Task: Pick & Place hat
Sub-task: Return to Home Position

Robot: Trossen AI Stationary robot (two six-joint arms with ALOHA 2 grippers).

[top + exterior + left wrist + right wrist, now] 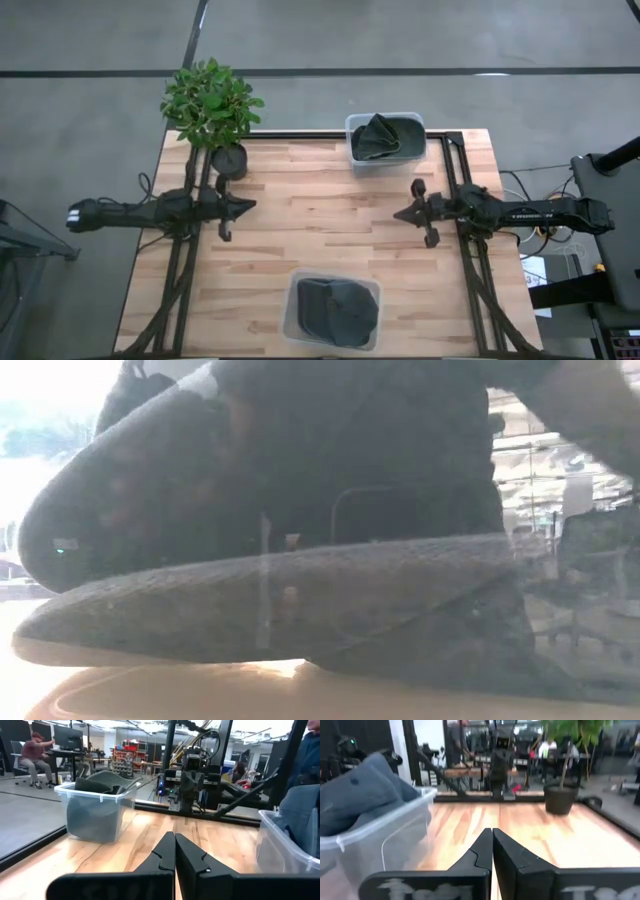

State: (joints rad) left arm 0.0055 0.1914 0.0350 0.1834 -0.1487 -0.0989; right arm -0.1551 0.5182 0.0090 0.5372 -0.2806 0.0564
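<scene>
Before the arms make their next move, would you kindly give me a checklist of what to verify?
1. Left gripper shut and empty: ok.
2. Right gripper shut and empty: ok.
3. Dark cap inside the top bin: ok.
4. Blue-grey cap inside the bottom bin: ok.
5. Potted plant upright beside the left arm: ok.
6. Clearance at table height: cannot tell, because the bottom bin fills the low view.

Open tabletop (320, 225); plant (210, 100), bin (422, 122) along far edge
</scene>
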